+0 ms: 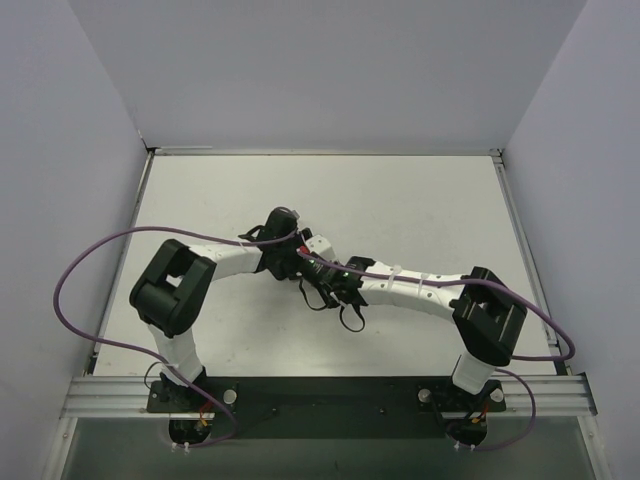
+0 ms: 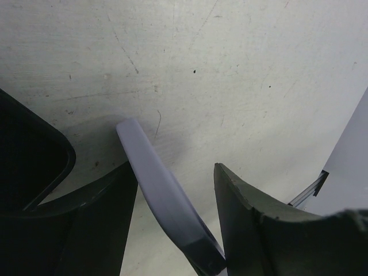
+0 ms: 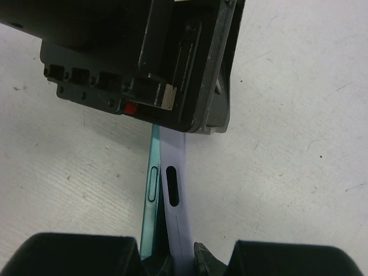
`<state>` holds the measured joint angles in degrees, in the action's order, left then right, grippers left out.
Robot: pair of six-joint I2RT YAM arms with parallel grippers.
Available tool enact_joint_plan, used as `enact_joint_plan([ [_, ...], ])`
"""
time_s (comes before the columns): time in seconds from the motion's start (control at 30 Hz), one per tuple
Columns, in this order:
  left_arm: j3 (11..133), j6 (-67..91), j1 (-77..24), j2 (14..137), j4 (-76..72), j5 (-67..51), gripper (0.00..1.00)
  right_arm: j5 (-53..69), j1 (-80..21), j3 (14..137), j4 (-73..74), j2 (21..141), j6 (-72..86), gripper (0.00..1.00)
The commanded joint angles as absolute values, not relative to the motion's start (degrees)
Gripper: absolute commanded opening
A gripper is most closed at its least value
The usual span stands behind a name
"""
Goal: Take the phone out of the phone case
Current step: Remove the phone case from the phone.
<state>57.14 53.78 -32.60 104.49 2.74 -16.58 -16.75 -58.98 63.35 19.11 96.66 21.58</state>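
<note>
Right jaws: clamped on case [image 3: 177,161] only, held edge-on at desk [image 3: 299,115] centre. Left jaws: apart, straddling case's far-left end. Phone: likely rigid, slick, breakable; grip flat faces. Case: likely soft, flexible; peel from a corner.

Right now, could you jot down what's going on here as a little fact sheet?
phone: teal edge with a side button showing
case: lavender, with a button slot, lying right beside the phone's edge
left gripper: fingers apart, a strip of the case running between them
right gripper: appears clamped on the near end of the case only
table: white, scuffed
progress: phone not yet out
</note>
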Motion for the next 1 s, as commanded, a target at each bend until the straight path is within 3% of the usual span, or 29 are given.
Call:
enact_joint_plan([
  [0.0, 57.39, 53.61, -32.87, 105.56, 3.34, -17.58, 0.64, -22.67, -59.24, 66.09, 16.09, 95.98, 21.62, 0.14],
  [0.23, 57.3, 53.44, -33.13, 106.61, 2.64, -19.33, 0.62, -25.05, -59.33, 65.04, 10.47, 95.36, 21.27, 0.15],
  [0.33, 57.3, 53.7, -33.4, 107.31, 1.85, -20.12, 0.58, -25.22, -59.33, 64.07, 7.13, 95.1, 21.18, 0.0],
  [0.57, 57.48, 53.09, -33.84, 106.36, 1.67, -20.83, 0.59, -24.08, -59.24, 60.91, 1.66, 91.67, 20.92, 0.0],
  [0.63, 57.74, 52.65, -33.75, 104.6, 2.2, -20.83, 0.64, -24.7, -58.89, 62.39, 4.64, 91.41, 21.36, 0.0],
  [0.67, 57.66, 52.56, -33.58, 101.89, 2.11, -20.57, 0.75, -24.96, -58.63, 62.58, 7.27, 91.15, 21.71, 0.0],
  [0.8, 57.04, 52.38, -30.51, 94.25, 1.85, -18.72, 0.96, -22.78, -56.26, 60.56, 10.45, 88.16, 24.25, 0.0],
  [0.97, 55.81, 52.21, -26.02, 85.98, 2.81, -18.37, 0.97, -22.67, -54.41, 59.15, 14.93, 85.52, 25.22, 0.0],
])
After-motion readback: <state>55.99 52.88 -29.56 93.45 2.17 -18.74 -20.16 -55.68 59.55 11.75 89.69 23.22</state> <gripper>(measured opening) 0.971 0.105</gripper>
